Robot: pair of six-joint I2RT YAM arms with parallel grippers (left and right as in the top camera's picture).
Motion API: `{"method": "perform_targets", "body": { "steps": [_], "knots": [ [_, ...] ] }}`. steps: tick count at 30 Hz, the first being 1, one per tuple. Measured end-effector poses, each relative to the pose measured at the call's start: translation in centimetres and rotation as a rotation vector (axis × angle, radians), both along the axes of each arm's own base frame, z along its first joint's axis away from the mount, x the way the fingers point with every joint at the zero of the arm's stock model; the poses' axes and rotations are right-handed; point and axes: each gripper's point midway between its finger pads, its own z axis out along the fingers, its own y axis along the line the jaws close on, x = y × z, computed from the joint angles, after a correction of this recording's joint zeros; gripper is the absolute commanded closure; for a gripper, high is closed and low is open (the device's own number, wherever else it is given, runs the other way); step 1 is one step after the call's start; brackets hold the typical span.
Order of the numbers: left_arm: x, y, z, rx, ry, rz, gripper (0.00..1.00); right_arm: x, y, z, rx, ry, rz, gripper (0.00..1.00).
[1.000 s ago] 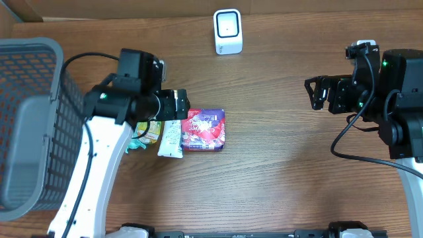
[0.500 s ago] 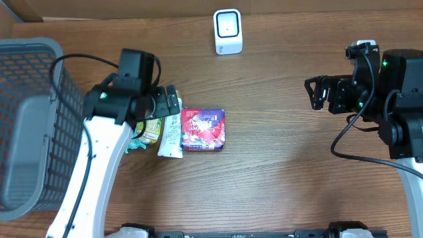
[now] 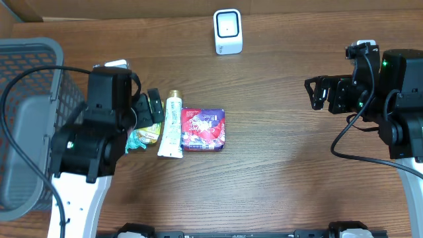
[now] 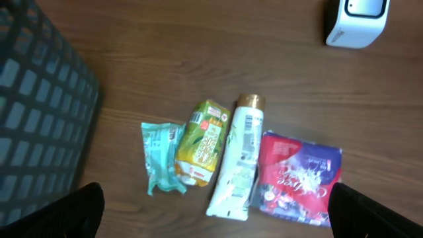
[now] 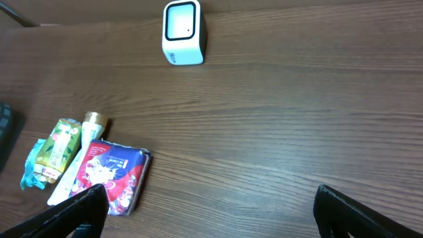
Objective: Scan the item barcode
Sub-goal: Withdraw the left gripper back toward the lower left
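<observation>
Items for scanning lie in a tight row on the wooden table [image 3: 284, 178], left of centre as you look down from overhead, all flat on the wood. From the basket side you have a teal packet [image 4: 160, 158], a green and yellow drink pouch [image 4: 203, 142], a white tube [image 4: 239, 162] with a gold cap, and a red and purple packet [image 4: 301, 175]. The pouch overlaps the teal packet's edge, the tube lies against the pouch, and the red and purple packet touches the tube's other side. The tube's cap points toward the far edge of the table.

Your left gripper [image 3: 151, 107] hangs above the left end of that row, jaws spread wide and gripping nothing. From overhead the left arm hides part of the pouch and the teal packet. In the left wrist view its fingers [image 4: 73, 215] show only at the bottom corners, with all four items in plain sight between them.

Your right gripper [image 3: 316, 94] is well apart on the other side, over bare wood, also spread wide and empty.

You will find the white scanner [image 3: 228, 31] standing at the far edge, well apart from the row. A grey mesh basket [image 3: 33, 73] sits at the left end of the table, beside the left arm.
</observation>
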Motion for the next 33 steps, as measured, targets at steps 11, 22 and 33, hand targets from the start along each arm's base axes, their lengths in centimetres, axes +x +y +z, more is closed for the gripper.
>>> {"method": "perform_targets", "body": {
  "steps": [11, 22, 33],
  "knots": [
    [-9.2, 1.7, 5.7, -0.014, -0.216, -0.021, 0.00, 0.0, 0.0, 0.0, 0.000, 0.000, 0.000, 0.00],
    [-15.9, 3.0, 2.4, 0.032, -0.039, -0.028, 0.00, 0.0, 0.0, 0.0, 0.000, 0.000, 0.001, 0.00],
    [-16.0, 3.0, 2.4, 0.033, -0.034, -0.028, 0.00, 0.0, 0.0, 0.0, 0.000, 0.000, -0.001, 0.00]
  ]
}}
